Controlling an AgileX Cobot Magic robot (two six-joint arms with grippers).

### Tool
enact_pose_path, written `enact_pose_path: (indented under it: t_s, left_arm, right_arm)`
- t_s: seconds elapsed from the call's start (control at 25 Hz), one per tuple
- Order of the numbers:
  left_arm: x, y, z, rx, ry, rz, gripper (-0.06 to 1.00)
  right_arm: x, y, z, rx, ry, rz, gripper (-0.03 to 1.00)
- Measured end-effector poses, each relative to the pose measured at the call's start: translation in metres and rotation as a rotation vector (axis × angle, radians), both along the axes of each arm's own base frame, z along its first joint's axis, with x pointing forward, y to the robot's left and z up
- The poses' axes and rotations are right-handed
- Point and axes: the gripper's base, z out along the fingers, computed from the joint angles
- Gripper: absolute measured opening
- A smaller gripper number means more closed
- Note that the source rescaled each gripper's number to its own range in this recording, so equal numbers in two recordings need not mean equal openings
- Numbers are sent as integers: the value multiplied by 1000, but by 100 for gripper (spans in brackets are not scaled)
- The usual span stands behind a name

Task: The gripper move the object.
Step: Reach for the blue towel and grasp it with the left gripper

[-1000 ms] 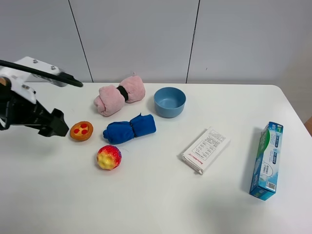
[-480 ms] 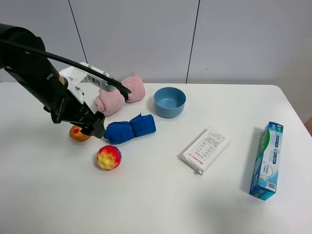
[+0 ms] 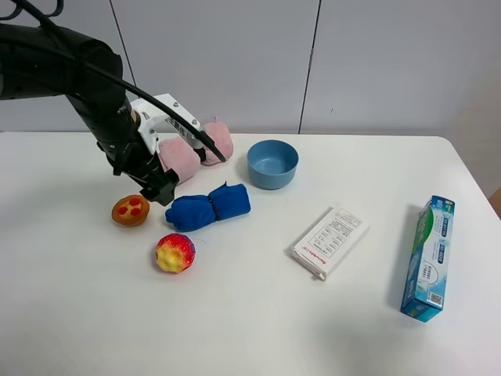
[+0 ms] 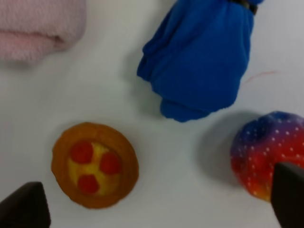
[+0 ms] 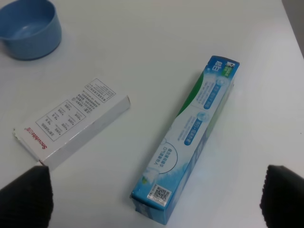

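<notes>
My left gripper [image 3: 160,190] hangs open above the table between an orange tart with red dots [image 3: 131,210] and a rolled blue towel [image 3: 207,206]. In the left wrist view its fingertips [image 4: 23,209] stand wide apart and empty, with the tart [image 4: 95,164], the blue towel [image 4: 202,61] and a red-yellow ball [image 4: 266,154] below. The ball [image 3: 175,252] lies in front of the towel. My right gripper [image 5: 152,197] is open and empty above a toothpaste box [image 5: 187,140]. It does not show in the exterior view.
A rolled pink towel [image 3: 192,150] lies behind the left gripper and a blue bowl [image 3: 272,164] stands to its right. A white box [image 3: 330,240] lies right of centre. The toothpaste box [image 3: 428,258] lies near the table's right edge.
My left arm has swung from the table's left edge to the right, past the tart, and now hangs between the tart and the blue towel. No object has moved.
</notes>
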Motion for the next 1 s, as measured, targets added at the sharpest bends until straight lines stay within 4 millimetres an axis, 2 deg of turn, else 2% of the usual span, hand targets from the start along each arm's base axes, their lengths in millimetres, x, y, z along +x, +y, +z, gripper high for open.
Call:
enact_pose_path:
  t_s: [0.16,0.32,0.52,0.56,0.8,1.0]
  left_arm:
    - [12,-6,-8,20,-5,-45,89]
    - [22,-20,-16,29,-6,-105,89]
    - [33,-31,-26,-10,22,-92,89]
    - [36,-34,-33,-17,50,-84,89]
    - [37,-42,-55,-62,130,-68,89]
    - [34,-54,-68,-67,145,-133,89]
  right_arm:
    - [0,0,0,0,0,0,100]
    - [0,0,0,0,0,0,100]
    - [0,0,0,0,0,0,100]
    - [0,0,0,0,0,0,100]
    - [0,-1,0,-8,0,-6,100]
    - [0,-1,0,-5,0,-7,100]
